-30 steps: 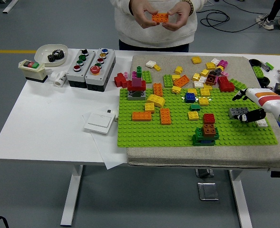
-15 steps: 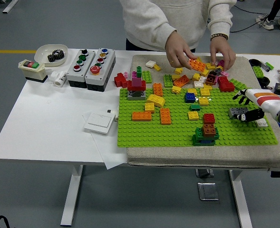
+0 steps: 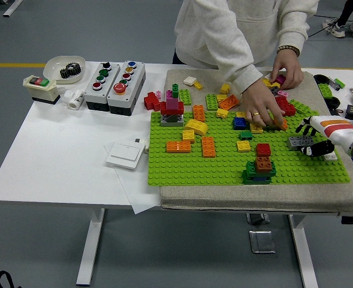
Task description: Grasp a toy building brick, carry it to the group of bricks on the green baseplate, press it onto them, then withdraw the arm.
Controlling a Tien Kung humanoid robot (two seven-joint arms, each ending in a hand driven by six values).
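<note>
1. The right hand [image 3: 311, 139] comes in from the right edge and sits low over the right part of the green baseplate [image 3: 224, 165].
2. Its black fingers [image 3: 305, 124] are curled around a grey brick [image 3: 299, 142], one group above the brick and one group below it; the brick lies on the baseplate between them.
3. The group of bricks [image 3: 260, 163] stands near the front edge of the baseplate: a red brick on top, a brown one under it, then green ones at the bottom. It is to the left of the grey brick and apart from it.
4. A person in a light sweatshirt leans over the far side. One hand [image 3: 263, 108] presses an orange brick [image 3: 281, 124] down on the baseplate, just beside the robot's fingers.
5. The person's other hand [image 3: 288, 72] rests among the loose bricks on the beige mat [image 3: 296, 84].
6. The left arm is not visible.
</note>
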